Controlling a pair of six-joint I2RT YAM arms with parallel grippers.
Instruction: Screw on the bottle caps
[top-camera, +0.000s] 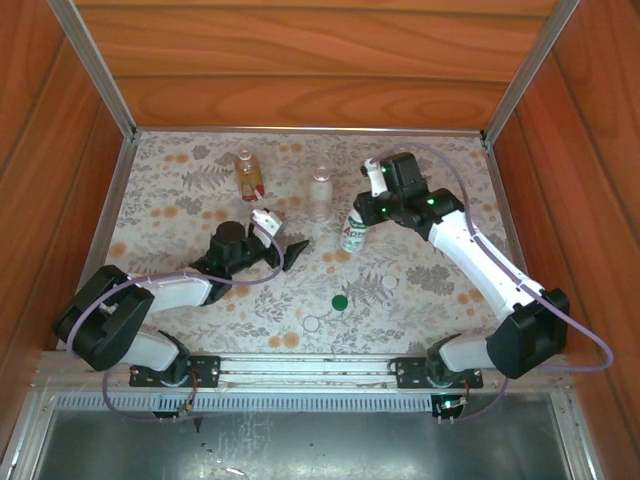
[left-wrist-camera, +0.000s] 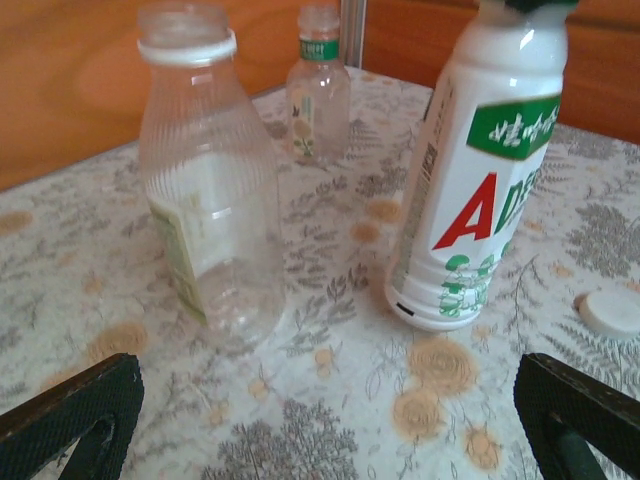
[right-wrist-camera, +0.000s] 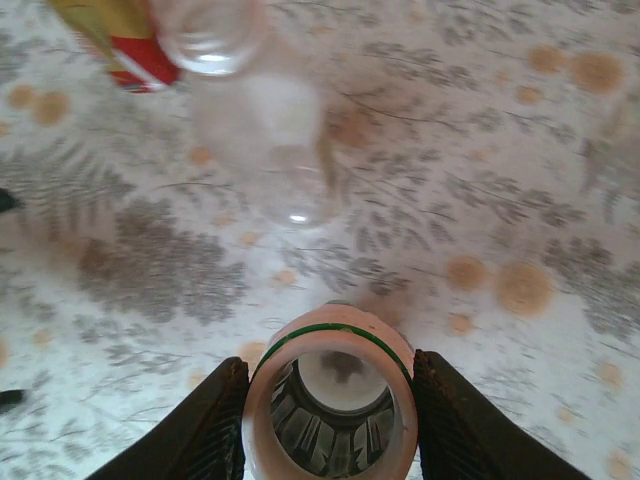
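Fingers (right-wrist-camera: 205, 425) of the right gripper (right-wrist-camera: 330, 362) clamp the open-mouthed white bottle (right-wrist-camera: 262, 410) at lower centre of the wrist frame, while the left gripper (left-wrist-camera: 325, 385) gapes wide, that bottle (left-wrist-camera: 480, 180) standing at its upper right.

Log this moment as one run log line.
right gripper: shut on white bottle | left gripper: open | green cap: loose on table
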